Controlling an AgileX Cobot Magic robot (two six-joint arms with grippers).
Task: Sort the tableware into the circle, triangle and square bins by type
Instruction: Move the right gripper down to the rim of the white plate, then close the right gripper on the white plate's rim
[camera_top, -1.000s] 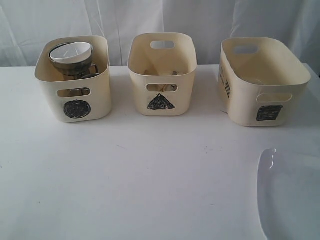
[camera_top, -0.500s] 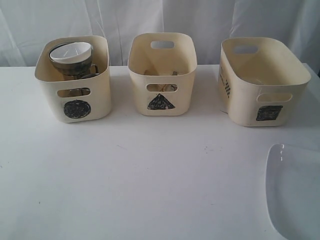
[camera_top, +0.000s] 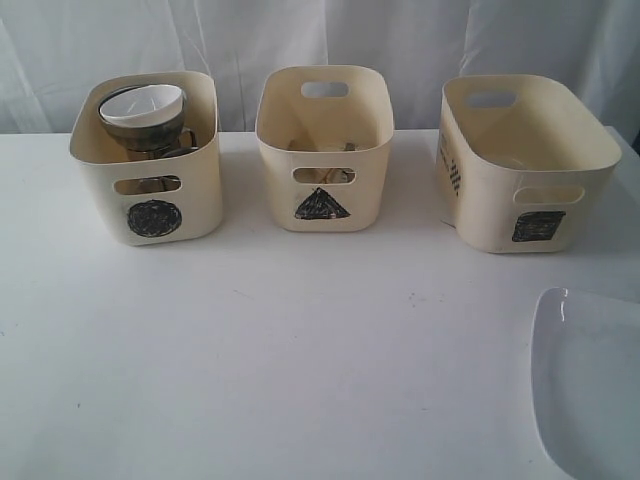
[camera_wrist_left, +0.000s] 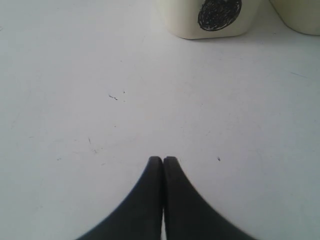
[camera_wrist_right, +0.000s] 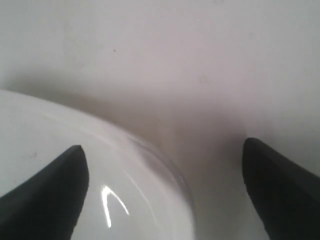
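The large white squarish plate (camera_top: 590, 385) lies at the table's front right corner. In the right wrist view its rounded rim (camera_wrist_right: 165, 175) sits between the fingers of my right gripper (camera_wrist_right: 162, 150), which is open, with one finger over the plate and the other over bare table. My left gripper (camera_wrist_left: 163, 160) is shut on nothing, well above the table in front of the circle bin (camera_wrist_left: 215, 20). The circle bin (camera_top: 150, 160) holds a white bowl (camera_top: 145, 102) stacked on dark grey bowls. The triangle bin (camera_top: 325, 150) holds wooden chopsticks (camera_top: 320, 148). The wider square bin (camera_top: 525, 170) stands at the right.
The three bins stand in a row along the back of the white table (camera_top: 300, 350), before a white curtain (camera_top: 300, 30). Neither arm shows in the exterior view. A second bin's corner (camera_wrist_left: 300, 15) appears beside the circle bin in the left wrist view.
The plate has shifted to the right, its left edge now farther from the table's middle. It has hardly moved over the last half second. The bins are unchanged.
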